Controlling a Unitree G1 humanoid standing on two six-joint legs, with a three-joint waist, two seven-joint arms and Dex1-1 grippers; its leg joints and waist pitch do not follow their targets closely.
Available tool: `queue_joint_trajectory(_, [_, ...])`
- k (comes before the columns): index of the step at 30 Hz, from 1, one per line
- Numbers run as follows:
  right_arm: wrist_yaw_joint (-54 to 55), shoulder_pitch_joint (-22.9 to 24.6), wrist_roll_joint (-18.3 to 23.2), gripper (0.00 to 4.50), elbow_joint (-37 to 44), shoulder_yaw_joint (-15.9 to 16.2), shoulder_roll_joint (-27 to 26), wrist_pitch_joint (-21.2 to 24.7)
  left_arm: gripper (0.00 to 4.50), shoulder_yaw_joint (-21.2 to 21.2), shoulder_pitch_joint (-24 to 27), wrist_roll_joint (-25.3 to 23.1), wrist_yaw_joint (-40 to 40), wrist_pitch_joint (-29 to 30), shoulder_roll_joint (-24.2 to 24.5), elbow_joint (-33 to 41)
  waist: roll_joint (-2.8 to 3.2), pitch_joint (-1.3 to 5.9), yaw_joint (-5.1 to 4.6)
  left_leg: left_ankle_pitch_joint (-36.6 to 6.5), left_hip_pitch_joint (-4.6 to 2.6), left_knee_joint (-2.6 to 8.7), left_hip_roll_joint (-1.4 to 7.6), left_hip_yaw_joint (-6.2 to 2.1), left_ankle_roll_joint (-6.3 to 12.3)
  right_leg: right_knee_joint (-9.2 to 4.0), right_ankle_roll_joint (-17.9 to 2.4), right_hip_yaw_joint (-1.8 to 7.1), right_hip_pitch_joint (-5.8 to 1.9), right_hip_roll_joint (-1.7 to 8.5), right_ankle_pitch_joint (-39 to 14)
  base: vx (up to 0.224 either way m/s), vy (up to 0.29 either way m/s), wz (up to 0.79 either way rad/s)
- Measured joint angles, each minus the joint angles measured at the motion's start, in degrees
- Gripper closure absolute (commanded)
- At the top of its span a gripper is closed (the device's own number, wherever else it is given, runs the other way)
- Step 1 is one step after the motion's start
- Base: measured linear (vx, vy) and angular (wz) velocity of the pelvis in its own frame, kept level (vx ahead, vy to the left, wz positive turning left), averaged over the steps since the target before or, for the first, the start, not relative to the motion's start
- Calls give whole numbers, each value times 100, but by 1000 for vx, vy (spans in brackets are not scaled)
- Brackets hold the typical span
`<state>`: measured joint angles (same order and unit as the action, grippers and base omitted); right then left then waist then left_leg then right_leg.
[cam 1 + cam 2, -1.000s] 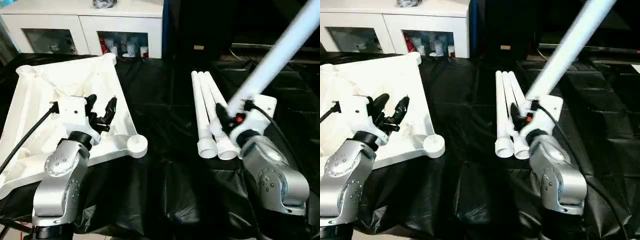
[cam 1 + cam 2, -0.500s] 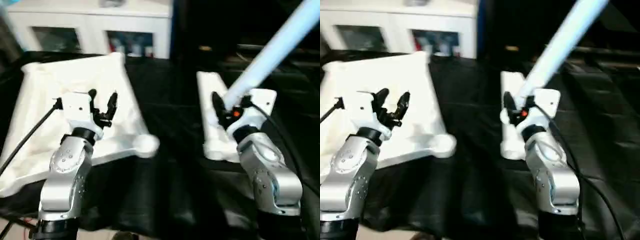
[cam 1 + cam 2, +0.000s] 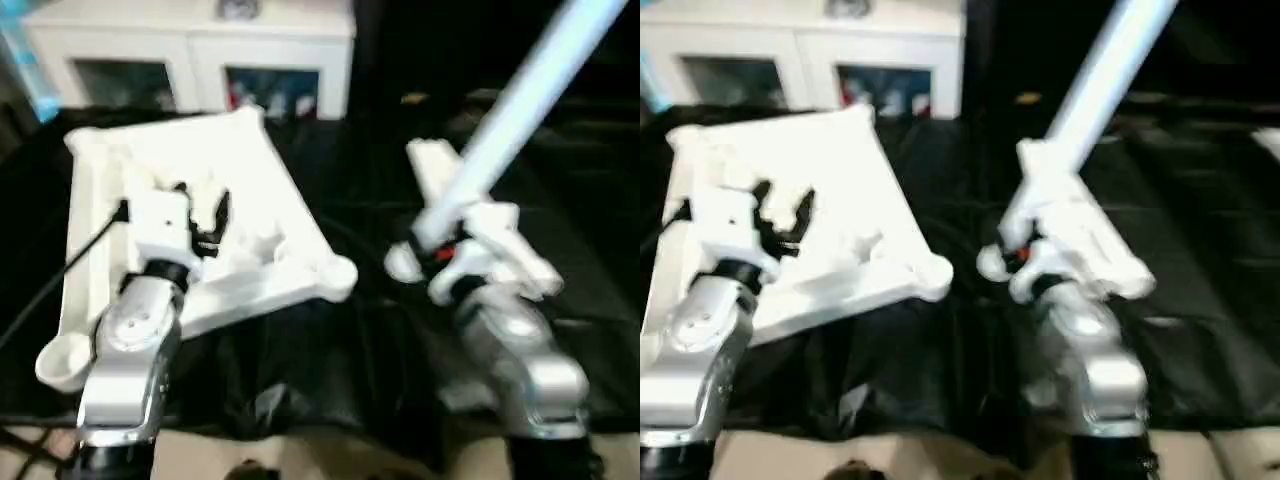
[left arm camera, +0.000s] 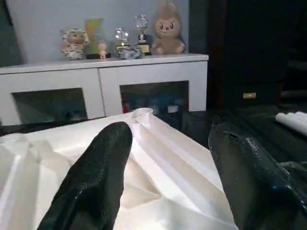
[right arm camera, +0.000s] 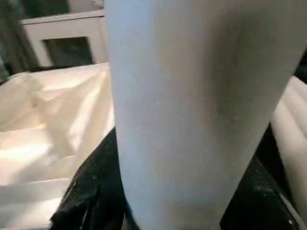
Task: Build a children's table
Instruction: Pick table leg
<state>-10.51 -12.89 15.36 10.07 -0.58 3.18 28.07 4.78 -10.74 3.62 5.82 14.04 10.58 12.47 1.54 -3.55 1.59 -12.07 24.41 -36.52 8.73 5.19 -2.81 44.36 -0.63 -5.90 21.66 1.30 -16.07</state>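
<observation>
Head views: the table top (image 3: 200,200) lies underside up on the black-draped bench (image 3: 330,360). The left gripper (image 3: 200,215) hovers over it, jaws apart and empty. The right gripper (image 3: 1025,245) clasps a leg (image 3: 1095,75) slanting high; its free end could swing wide of the corner socket (image 3: 338,277).

Left wrist view: both fingers (image 4: 96,177) frame bare ribs.

Right wrist view: the leg (image 5: 192,110) sits between the jaws; it may slip.

My head views smear with motion blur, whites glaring against black cloth (image 3: 300,360); my wrist views sharper.
</observation>
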Motion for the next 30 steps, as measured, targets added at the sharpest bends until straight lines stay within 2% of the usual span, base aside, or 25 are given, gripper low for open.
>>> queue_joint_trajectory(2, [-9, -41, 4, 257, 0, 8, 5, -1, 148, 74, -2, -2, -82, -4, -67, -2, -49, 28, 53, 6, 29, 129, -35, 4, -3, -369, -42, 66, -215, 46, -15, -109, -68, -6])
queue_joint_trajectory(3, [-21, -48, 4, 257, -2, 10, 28, -1, 148, 118, -18, 0, -118, 16, -68, -7, -182, 92, 64, 32, 74, 171, -138, 26, -26, -649, 158, 175, -307, 167, -109, -109, -129, -12])
queue_joint_trajectory(4, [-42, -34, 3, 257, -21, -3, 80, -3, 148, 109, -25, 0, -124, 78, -99, -44, -203, 90, 109, 41, 70, 190, -149, 32, -49, -609, 93, 170, -245, 212, -83, -109, -129, -12])
queue_joint_trajectory(5, [-55, 2, 0, 257, -41, -34, 158, -1, 148, 78, -26, 3, -114, 88, -126, -56, -207, 88, 168, 17, 60, 111, -153, 24, -28, -606, 76, 156, -208, 242, -57, -97, -132, -27])
queue_joint_trajectory(6, [-69, 3, -4, 257, -124, -84, 234, -1, 148, -42, -27, 0, -80, 68, -127, -55, -205, 88, 218, 29, 51, -91, -137, -38, -31, -594, 79, 137, -161, 246, -36, -70, -99, -44])
queue_joint_trajectory(7, [-83, 3, -11, 257, -150, -133, 271, -1, 148, -124, -39, -17, -31, 30, -111, -55, -142, 113, 214, 45, -39, -36, -84, -23, -71, -594, 55, 63, -141, 244, -17, -70, -99, -44])
queue_joint_trajectory(8, [-99, -7, -17, 257, -155, -184, 286, -7, 148, -195, -65, -27, 11, -16, -90, -49, -95, 126, 188, 195, -105, 96, -18, -1, -85, -588, 25, 7, -105, 224, 35, -63, -59, -32])
queue_joint_trajectory(9, [-109, -7, -21, 257, -176, -227, 318, -10, 148, -226, -61, -56, 20, -46, -62, -51, -110, 118, 145, 218, -101, 130, 27, 34, -104, -617, 6, 7, -78, 196, 81, -64, -31, -17])
queue_joint_trajectory(12, [-187, -13, -23, 257, -177, -166, 339, -10, 148, -224, -38, -63, 19, -46, -63, -114, -147, 95, 52, 228, -138, 198, 57, 79, -121, -677, -46, 4, -67, 186, 167, -21, -10, -6])
queue_joint_trajectory(14, [-286, -18, -24, 257, -179, -104, 418, -10, 148, -221, -33, -57, 19, -46, -93, -114, -155, 86, 50, 227, -184, 223, 83, 137, -120, -702, -44, 8, -82, 187, 167, 0, 0, 0])
queue_joint_trajectory(16, [-372, -21, -23, 257, -183, -64, 463, -10, 148, -208, -23, -56, 18, -46, -99, -115, -163, 57, 57, 214, -278, 253, 114, 190, -105, -762, -37, -1, -172, 186, 163, 0, 0, 0])
queue_joint_trajectory(17, [-399, -20, -27, 257, -185, -34, 492, -11, 148, -212, -23, -55, 20, -46, -100, -115, -133, 38, 48, 192, -251, 245, 103, 130, -70, -817, -26, -127, -274, 230, 156, 0, 0, 0])
queue_joint_trajectory(19, [-492, -21, -53, 257, -193, 38, 551, -11, 148, -219, -25, -53, 19, -50, -90, -111, -110, 25, 24, 107, -230, 198, 120, 41, 23, -1015, -1, -467, -494, 323, 142, 45, 39, 28])
queue_joint_trajectory(20, [-508, -26, -77, 257, -193, 64, 555, -12, 148, -208, -20, -53, 17, -50, -76, -111, -110, 18, 30, 91, -227, 172, 132, 22, 45, -1084, 13, -566, -585, 336, 134, 83, 53, 41])
queue_joint_trajectory(21, [-516, -26, -106, 257, -200, 104, 551, -12, 148, -200, -13, -53, 17, -50, -65, -111, -104, 16, 33, 90, -231, 154, 151, 8, 47, -1153, 51, -703, -709, 375, 111, 96, 57, 55])
queue_joint_trajectory(22, [-542, -32, -132, 257, -199, 137, 544, -12, 148, -186, -5, -54, 17, -50, -55, -112, -107, 15, 40, 90, -234, 143, 152, 4, 47, -1188, 102, -751, -780, 399, 81, 96, 57, 55])
queue_joint_trajectory(23, [-579, -31, -134, 257, -199, 191, 530, -12, 148, -169, 6, -54, 17, -50, -42, -111, -103, 15, 41, 91, -238, 149, 133, -22, 50, -1238, 128, -750, -853, 392, 66, 125, 60, 67])
queue_joint_trajectory(24, [-616, -34, -134, 257, -199, 248, 509, -13, 148, -147, 19, -55, 18, -50, -23, -110, -102, 21, 18, 85, -265, 157, 82, -53, 84, -1270, 160, -703, -906, 384, 20, 185, 53, 68])
queue_joint_trajectory(25, [-617, -60, -126, 257, -227, 278, 442, -3, 148, -120, 59, -56, 18, -50, 2, -103, -104, 12, 10, 83, -303, 179, 9, -61, 127, -1190, 50, -529, -855, 344, -88, 185, 53, 68])
queue_joint_trajectory(26, [-612, -125, -84, 257, -255, 324, 308, 25, 148, -33, 166, -60, 14, -46, 28, -103, -141, 21, 7, 41, -364, 172, -50, -52, 168, -916, -140, -261, -769, 278, -219, 226, 48, 44])
queue_joint_trajectory(27, [-611, -127, 8, 257, -244, 330, 245, 26, 148, 8, 205, -62, 16, -32, 79, -123, -153, 27, 5, -24, -447, 157, -112, -29, 211, -509, -154, -42, -574, 212, -259, 206, 27, 17])
queue_joint_trajectory(28, [-605, -127, 9, 257, -246, 329, 271, 29, 148, 1, 196, -62, 23, -33, 76, -113, -158, 29, 5, -68, -516, 154, -148, -19, 219, -367, -138, 44, -431, 188, -264, 206, 27, 17])
queue_joint_trajectory(29, [-593, -126, 1, 257, -246, 325, 309, 31, 148, -15, 190, -60, 32, -34, 75, -101, -186, 35, 4, -118, -574, 155, -175, 32, 217, -323, -77, 80, -271, 201, -224, 171, 0, 9])
queue_joint_trajectory(30, [-557, -124, -10, 257, -245, 315, 350, 39, 148, -18, 178, -29, 83, -41, 51, -90, -270, 33, -16, -177, -662, 156, -235, 91, 202, -440, -26, 155, -110, 228, -146, 149, -48, 0])
